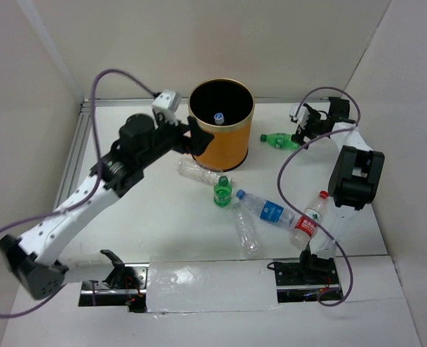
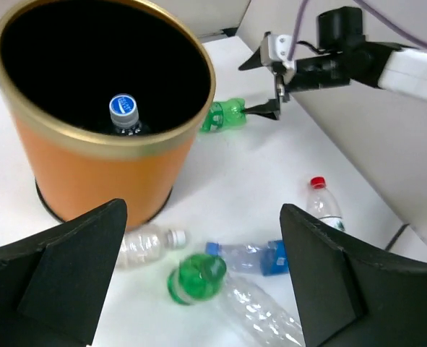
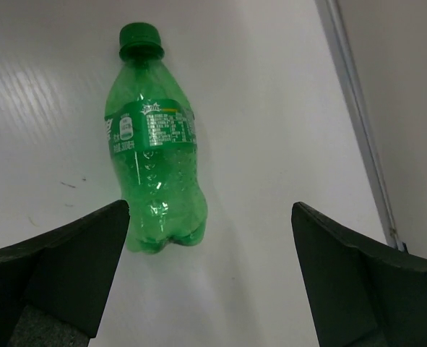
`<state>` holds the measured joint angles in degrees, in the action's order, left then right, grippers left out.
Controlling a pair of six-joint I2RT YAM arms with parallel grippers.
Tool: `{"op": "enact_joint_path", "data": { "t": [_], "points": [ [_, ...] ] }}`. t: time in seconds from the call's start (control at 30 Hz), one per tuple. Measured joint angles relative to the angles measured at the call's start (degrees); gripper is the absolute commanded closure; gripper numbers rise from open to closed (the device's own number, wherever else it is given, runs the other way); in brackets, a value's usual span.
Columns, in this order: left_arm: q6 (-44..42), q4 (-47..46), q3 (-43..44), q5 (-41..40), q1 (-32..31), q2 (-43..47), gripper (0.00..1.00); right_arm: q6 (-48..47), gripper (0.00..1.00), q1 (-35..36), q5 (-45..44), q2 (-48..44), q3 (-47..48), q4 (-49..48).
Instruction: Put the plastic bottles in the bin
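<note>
The orange bin (image 1: 231, 148) stands at the back centre with one blue-capped bottle (image 1: 218, 116) inside; the bin (image 2: 76, 181) and that bottle (image 2: 124, 112) also show in the left wrist view. My left gripper (image 1: 196, 137) is open and empty beside the bin's left wall. My right gripper (image 1: 305, 130) is open just right of a lying green bottle (image 1: 278, 140), seen close in the right wrist view (image 3: 153, 173). In front of the bin lie a clear bottle (image 1: 197, 171), an upright green bottle (image 1: 222, 192), a blue-labelled bottle (image 1: 265, 207), a clear bottle (image 1: 246, 231) and a red-labelled bottle (image 1: 311, 220).
White walls close in the table on the left, back and right. A metal rail (image 1: 72, 155) runs along the left edge. The right arm's body (image 1: 354, 181) stands near the red-labelled bottle. Purple cables loop over both arms.
</note>
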<state>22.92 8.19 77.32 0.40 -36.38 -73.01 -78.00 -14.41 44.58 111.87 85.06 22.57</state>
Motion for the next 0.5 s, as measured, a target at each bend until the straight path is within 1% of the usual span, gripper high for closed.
{"op": "enact_joint_path", "data": {
  "t": [0.07, 0.17, 0.2, 0.23, 0.3, 0.4, 0.43, 0.47, 0.5],
  "points": [
    [1.9, -0.4, -7.2, -1.0, -0.3, 7.0, 0.0, -2.2, 0.01, 0.3, -0.1, 4.4, 4.9, 4.1],
    [6.0, 0.3, -16.5, -2.8, -0.3, 13.6, 0.0, -4.5, 0.03, 1.0, 0.1, 10.4, 10.8, 10.0],
    [7.0, 1.3, -17.2, -3.5, -0.3, 13.9, 0.0, -5.1, 0.03, 1.3, 0.1, 11.8, 11.6, 11.3],
    [8.3, 1.8, -21.3, -4.0, -0.2, 15.4, 0.0, -5.4, 0.03, 1.7, 0.0, 12.6, 11.8, 12.1],
    [12.0, 3.0, -25.7, -5.4, 0.2, 16.4, 0.0, -5.4, 0.03, 2.8, -0.7, 13.9, 11.7, 13.2],
    [17.2, 4.3, -30.1, -6.5, 1.2, 17.4, 0.0, -4.1, 0.09, 5.1, -2.6, 15.2, 11.7, 12.8],
    [19.0, 4.3, -31.0, -6.5, 1.7, 17.6, 0.0, -3.5, 0.13, 5.8, -3.4, 15.8, 11.9, 12.7],
    [20.8, 4.3, -31.6, -6.5, 2.4, 17.6, 0.0, -2.7, 0.27, 6.2, -3.1, 16.3, 12.3, 12.7],
    [22.4, 4.3, -32.0, -6.5, 3.0, 17.4, 0.0, -2.4, 0.36, 6.8, -3.7, 16.5, 12.8, 12.7]
  ]
}}
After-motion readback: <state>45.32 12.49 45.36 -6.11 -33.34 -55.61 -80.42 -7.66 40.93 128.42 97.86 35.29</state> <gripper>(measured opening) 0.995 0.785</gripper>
